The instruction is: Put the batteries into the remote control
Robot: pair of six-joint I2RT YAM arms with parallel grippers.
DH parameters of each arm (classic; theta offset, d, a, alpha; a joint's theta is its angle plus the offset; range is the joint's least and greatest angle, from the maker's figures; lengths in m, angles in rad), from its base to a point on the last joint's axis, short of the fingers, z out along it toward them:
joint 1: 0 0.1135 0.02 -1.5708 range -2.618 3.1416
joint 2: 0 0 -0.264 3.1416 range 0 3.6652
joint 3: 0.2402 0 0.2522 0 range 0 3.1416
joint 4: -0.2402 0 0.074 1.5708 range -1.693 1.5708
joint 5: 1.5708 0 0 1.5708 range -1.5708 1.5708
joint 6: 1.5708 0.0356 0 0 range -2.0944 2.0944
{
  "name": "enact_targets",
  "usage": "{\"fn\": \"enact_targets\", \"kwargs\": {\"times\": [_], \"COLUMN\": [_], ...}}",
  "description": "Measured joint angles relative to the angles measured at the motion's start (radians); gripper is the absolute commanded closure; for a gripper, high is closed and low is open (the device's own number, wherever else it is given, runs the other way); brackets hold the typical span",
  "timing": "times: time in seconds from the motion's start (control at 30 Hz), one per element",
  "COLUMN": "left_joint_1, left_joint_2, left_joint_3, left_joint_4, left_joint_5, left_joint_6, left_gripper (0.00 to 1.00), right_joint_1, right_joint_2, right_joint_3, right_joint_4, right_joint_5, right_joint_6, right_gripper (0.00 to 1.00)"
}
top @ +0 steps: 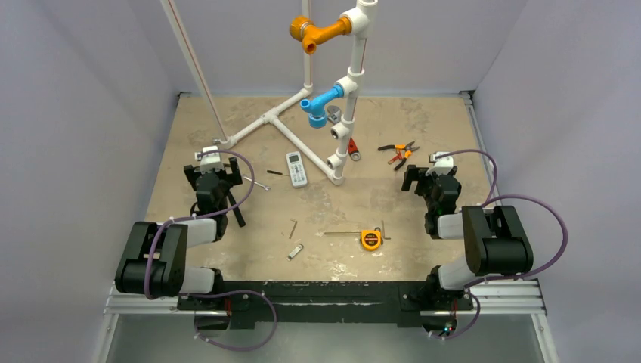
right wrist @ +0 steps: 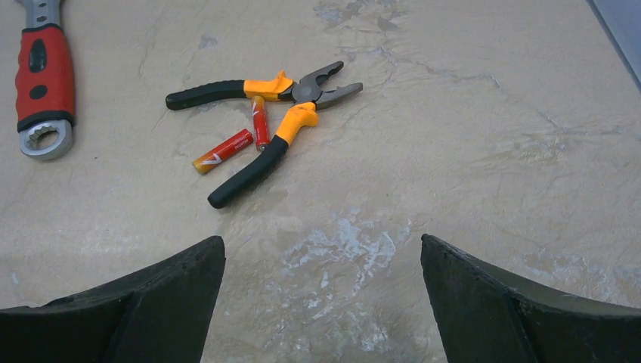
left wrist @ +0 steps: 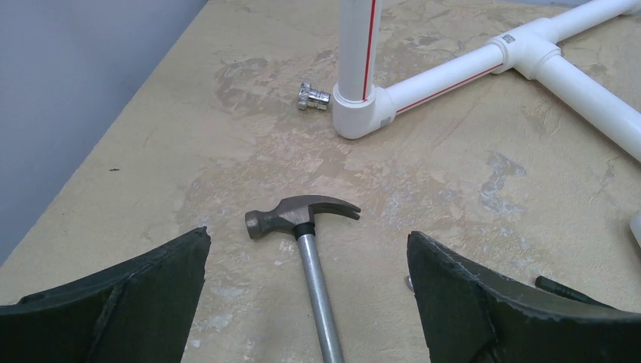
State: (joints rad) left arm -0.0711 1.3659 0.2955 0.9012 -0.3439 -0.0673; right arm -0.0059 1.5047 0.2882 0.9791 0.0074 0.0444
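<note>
Tan table (top: 340,212) bears remote control (top: 297,169), batteries (right wrist: 224,150), pliers (right wrist: 293,121), hammer (left wrist: 302,215), tape measure (top: 370,240).

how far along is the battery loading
Nothing looks done yet. The two batteries lie between the pliers handles, and the remote lies face up by the pipe frame. Nothing is in hand: the left gripper and right gripper are open and empty. Everything is left: picking the batteries up and fitting them into the remote.

Overhead view; two low wrist close-ups
</note>
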Motion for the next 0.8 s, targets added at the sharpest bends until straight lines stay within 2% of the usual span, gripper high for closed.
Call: {"fn": "enact_targets", "kwargs": {"times": [0.8], "left_joint_1": [0.0], "left_joint_2": [0.0], "left_joint_3": [0.0], "left_joint_4": [0.001], "left_joint_5": [0.022], "left_joint_6": [0.003], "left_gripper": [0.0], "right_joint_1": [0.0], "right_joint_2": [0.0], "right_joint_3": [0.0], "right_joint_4": [0.0], "right_joint_5": [0.0], "right_joint_6": [0.0], "right_gripper": [0.01]}}
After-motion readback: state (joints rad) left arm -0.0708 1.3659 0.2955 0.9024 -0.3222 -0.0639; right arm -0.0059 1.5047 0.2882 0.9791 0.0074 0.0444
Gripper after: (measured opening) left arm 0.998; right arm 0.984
